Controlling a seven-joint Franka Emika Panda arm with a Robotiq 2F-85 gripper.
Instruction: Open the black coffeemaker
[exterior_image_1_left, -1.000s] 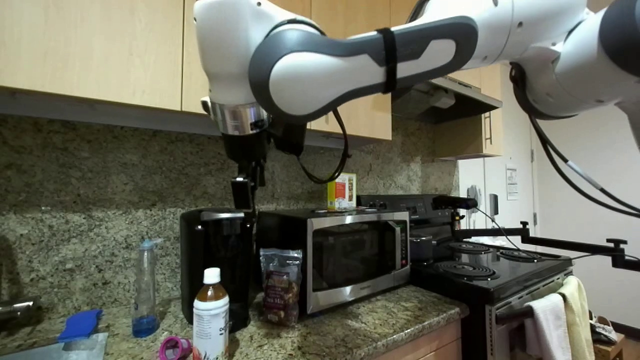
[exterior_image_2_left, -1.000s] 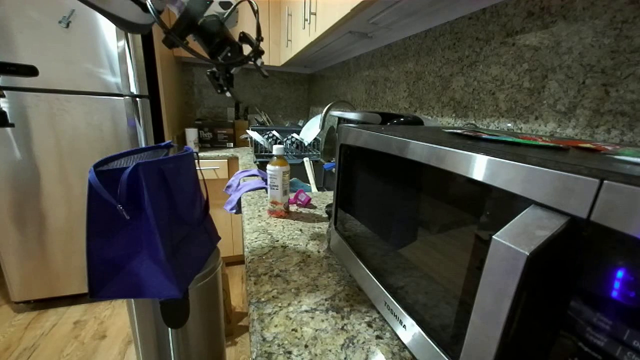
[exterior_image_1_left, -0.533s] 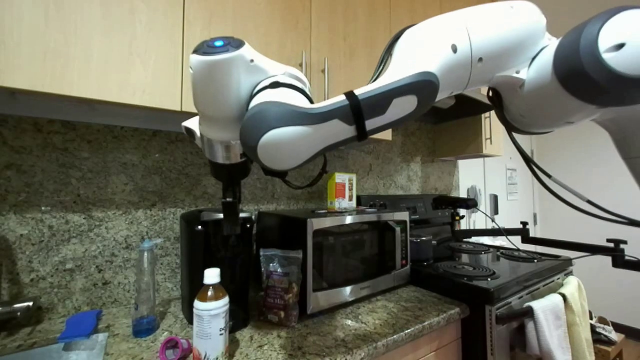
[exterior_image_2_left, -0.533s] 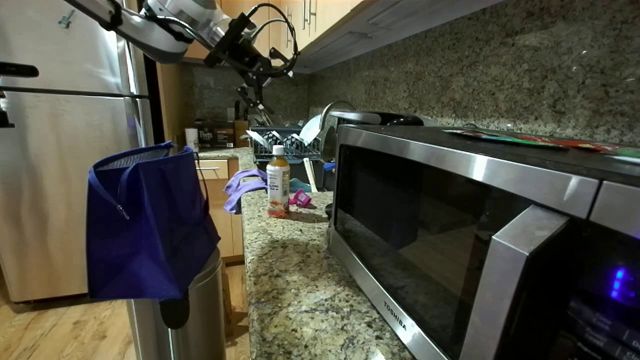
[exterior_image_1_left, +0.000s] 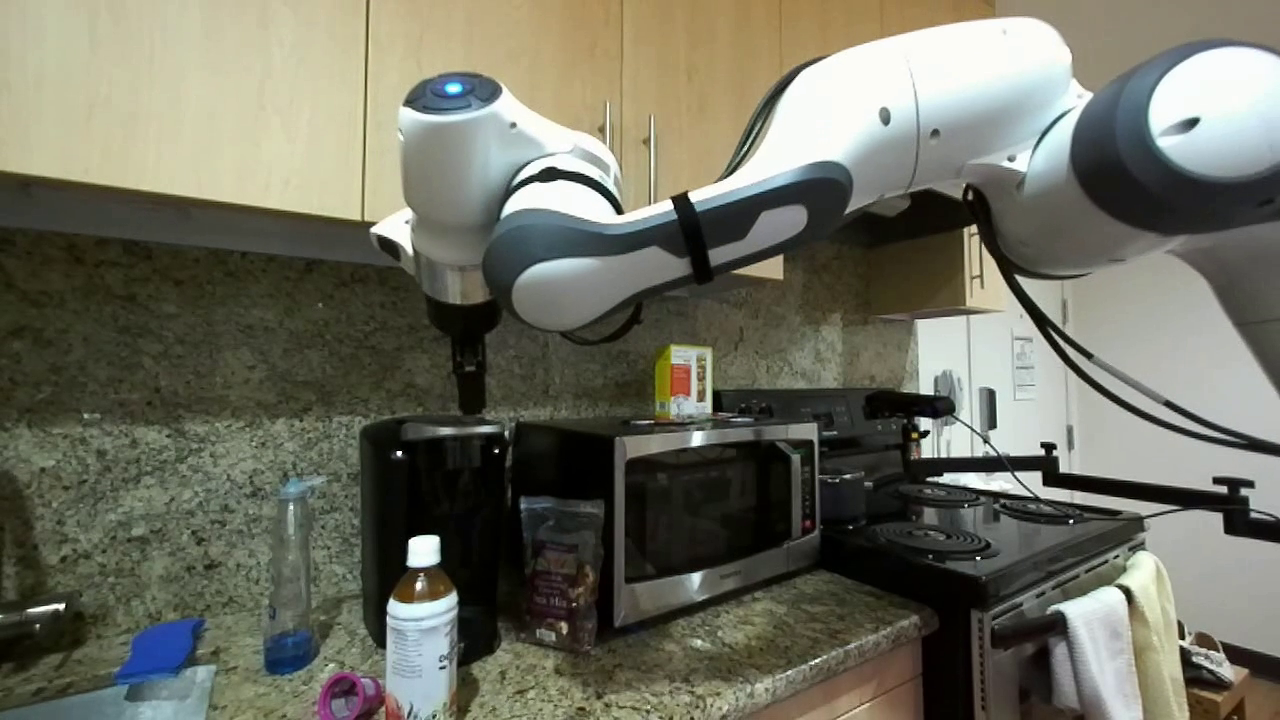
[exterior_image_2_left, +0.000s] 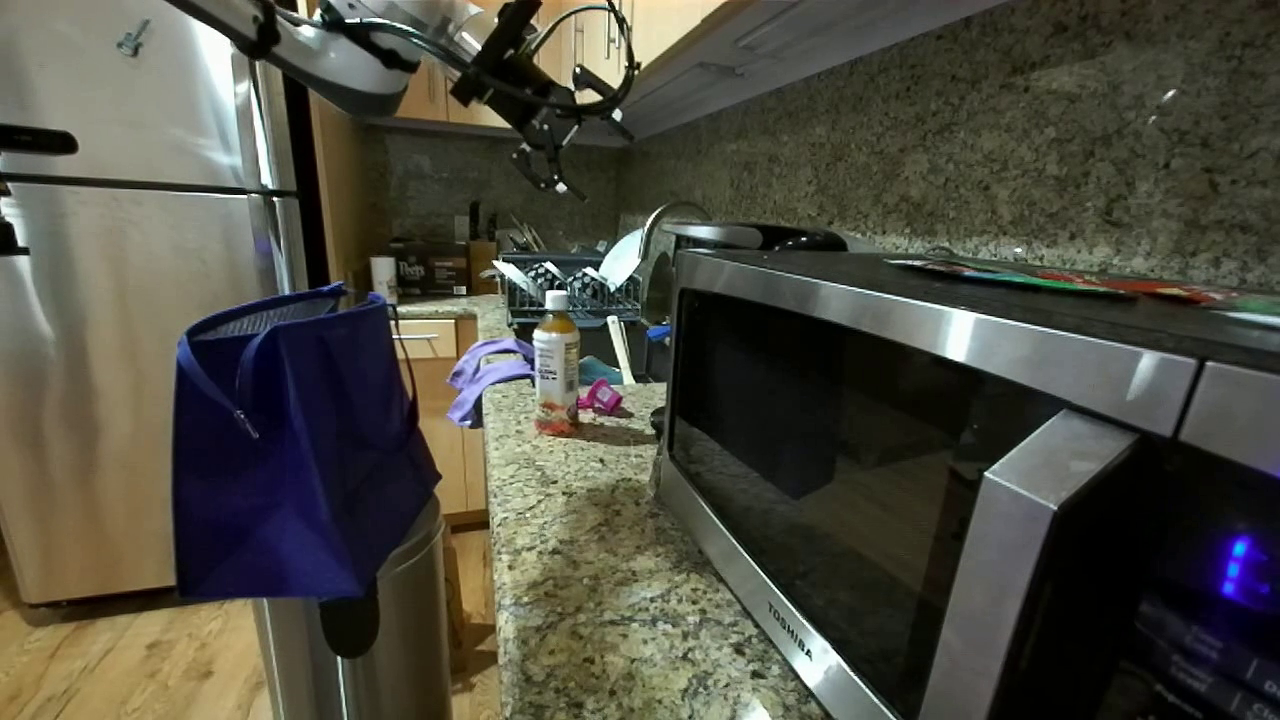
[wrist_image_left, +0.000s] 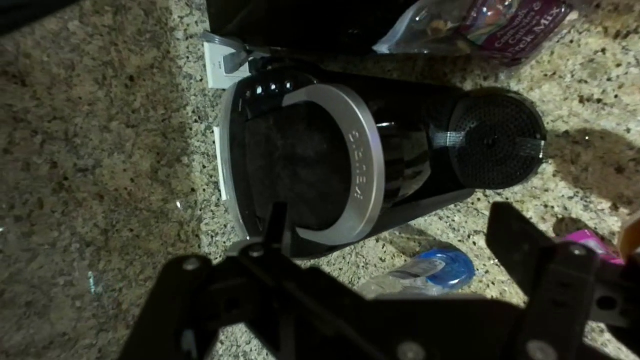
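Only the wrist view looks down on the black coffeemaker (wrist_image_left: 395, 160), revealing its round perforated drip tray (wrist_image_left: 492, 145); the stove (exterior_image_1_left: 930, 545) is seen solely in an exterior view, and the dish rack (exterior_image_2_left: 575, 292) and blue bag (exterior_image_2_left: 300, 450) likewise in a single exterior view. The gripper (wrist_image_left: 392, 215) is raised above the desk (exterior_image_1_left: 760, 630), its fingers (wrist_image_left: 515, 245) spread wide. Legible are "TOSHIBA" on the lower frame of the microwave (exterior_image_2_left: 860, 400), "Trek Mix" on the snack pouch (wrist_image_left: 490, 25) and "Peet's" on a dark box (exterior_image_2_left: 430, 270); the lettering on the coffeemaker's silver band (wrist_image_left: 367, 165) is too indistinct to read. The coffeemaker stands upright on the desk just beside the microwave, partly hidden by the drink bottle (exterior_image_1_left: 422, 630) in an exterior view. Its body is tall, boxy and glossy black; the lid (wrist_image_left: 295, 155) is down, the band curving in a horseshoe around its dull black surface.
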